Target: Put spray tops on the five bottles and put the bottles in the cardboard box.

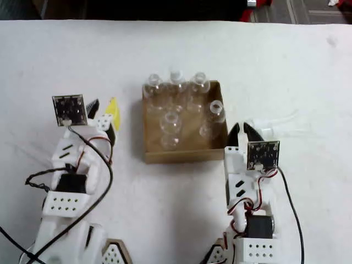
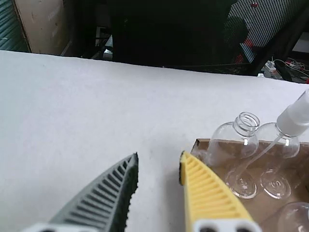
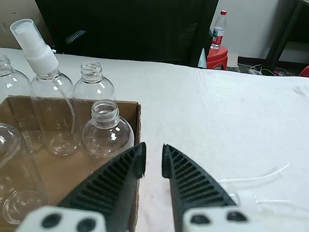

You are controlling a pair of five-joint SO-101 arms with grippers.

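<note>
The white tabletop (image 1: pixel 66 55) carries a shallow cardboard box (image 1: pixel 181 155) at its middle, open side up. An arm stands at either side of the box. The left gripper (image 1: pixel 103 105) hangs over bare tabletop just beside the box's left wall. Its grey and yellow jaws are well apart with nothing between them, as its wrist view shows (image 2: pixel 159 159). The right gripper (image 1: pixel 241 127) sits by the box's near right corner. Its black jaws are a little apart, with a narrow gap and nothing in it (image 3: pixel 153 151).

Five clear bottles (image 1: pixel 170 125) stand upright inside the box, three along the far wall and two nearer the arms. The middle bottle of the far row, the capped bottle (image 1: pixel 176 77), wears a white spray top. The other four have open necks. A loose spray top (image 3: pixel 244 197) lies on its side on the tabletop just beside the right jaws, outside the box, its thin tube stretched out along the cloth.
</note>
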